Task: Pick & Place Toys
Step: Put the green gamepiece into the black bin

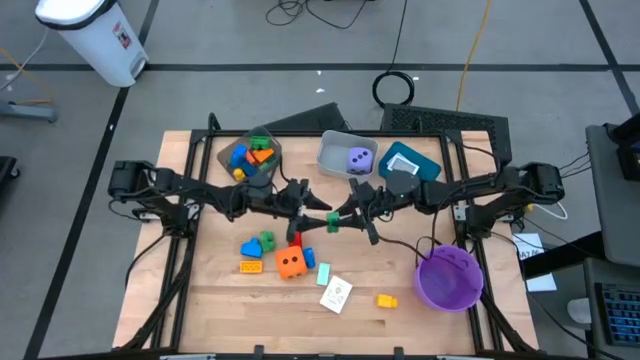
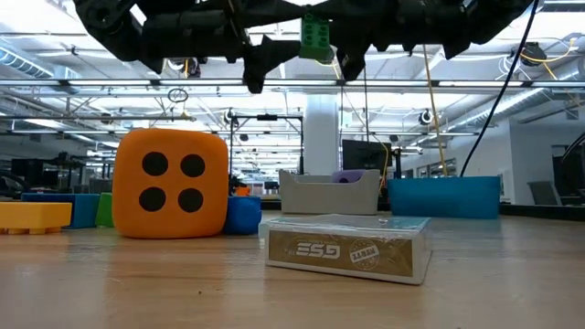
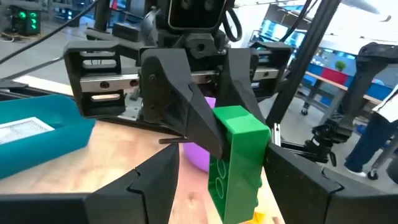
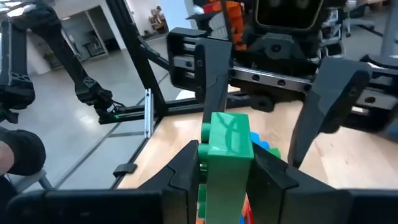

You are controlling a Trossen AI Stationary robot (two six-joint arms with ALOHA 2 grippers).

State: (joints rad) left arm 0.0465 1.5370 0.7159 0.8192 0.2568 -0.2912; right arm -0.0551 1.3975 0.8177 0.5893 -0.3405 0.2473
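1. Two hands meet above the middle of the surface (image 1: pixel 210 300), in front of the grey bin (image 1: pixel 335 160) holding the purple die (image 1: pixel 360 158).
2. The right hand (image 4: pixel 227 165) is closed on a green block (image 4: pixel 227 140), lifted off the surface.
3. The left hand (image 3: pixel 208 180) faces it with fingers spread wide either side of that block, not gripping.
4. Nearer the front edge sit the orange die (image 1: pixel 292 263) and a card box (image 1: pixel 335 293).
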